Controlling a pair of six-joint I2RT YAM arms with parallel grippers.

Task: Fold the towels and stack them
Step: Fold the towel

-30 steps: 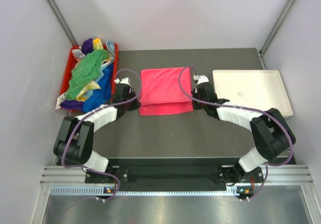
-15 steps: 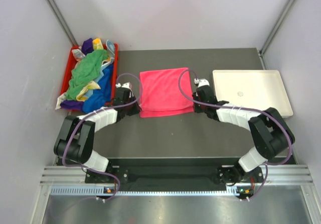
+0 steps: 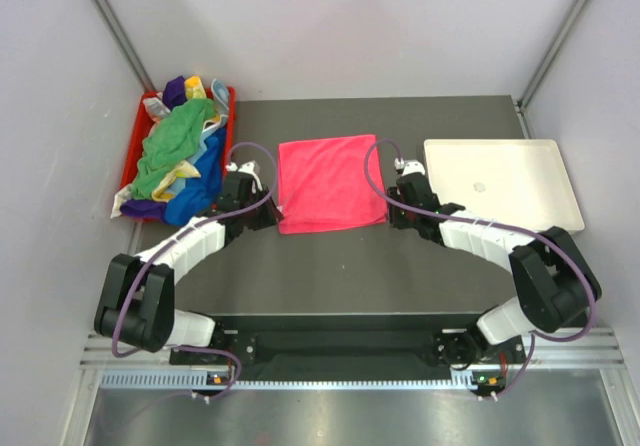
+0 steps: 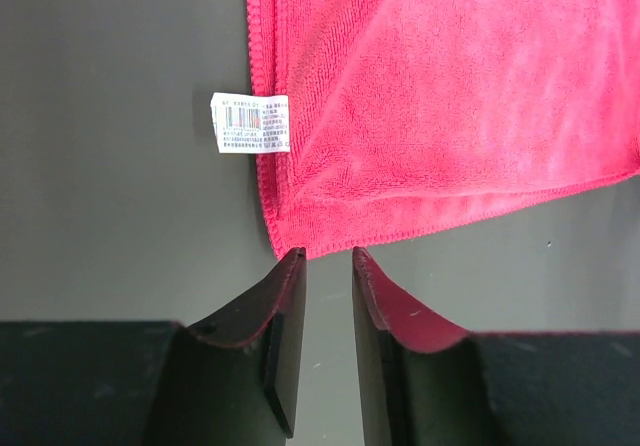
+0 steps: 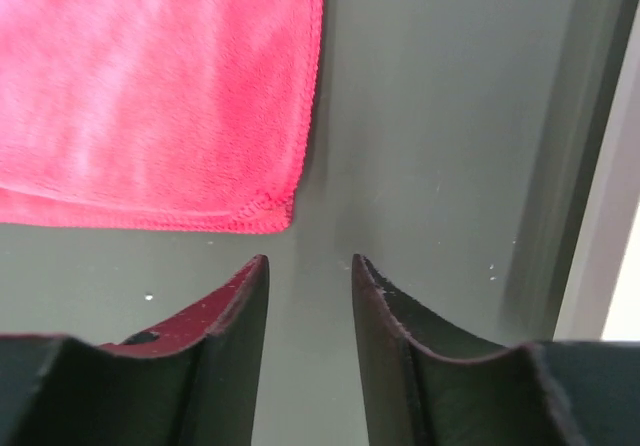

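A bright pink towel (image 3: 329, 182) lies folded flat on the dark table, its near edge lying flat. In the left wrist view the pink towel (image 4: 440, 96) shows a white label (image 4: 251, 123) at its left hem. My left gripper (image 4: 327, 256) stands open just short of the near left corner, nothing between its fingers. My right gripper (image 5: 308, 260) is open just off the near right corner of the pink towel (image 5: 150, 96), holding nothing. From above, the left gripper (image 3: 262, 213) and right gripper (image 3: 398, 211) flank the towel's near edge. More towels (image 3: 178, 156) in green, blue, purple and yellow are heaped at the left.
The heap of towels fills a red bin (image 3: 141, 126) at the table's back left. A white flat tray (image 3: 500, 179) sits at the right, close to my right arm. Grey walls close in the table on three sides.
Both grippers have opened and let go of the pink towel's edge, which now lies flat at the near side. Both have drawn back slightly toward the near edge.
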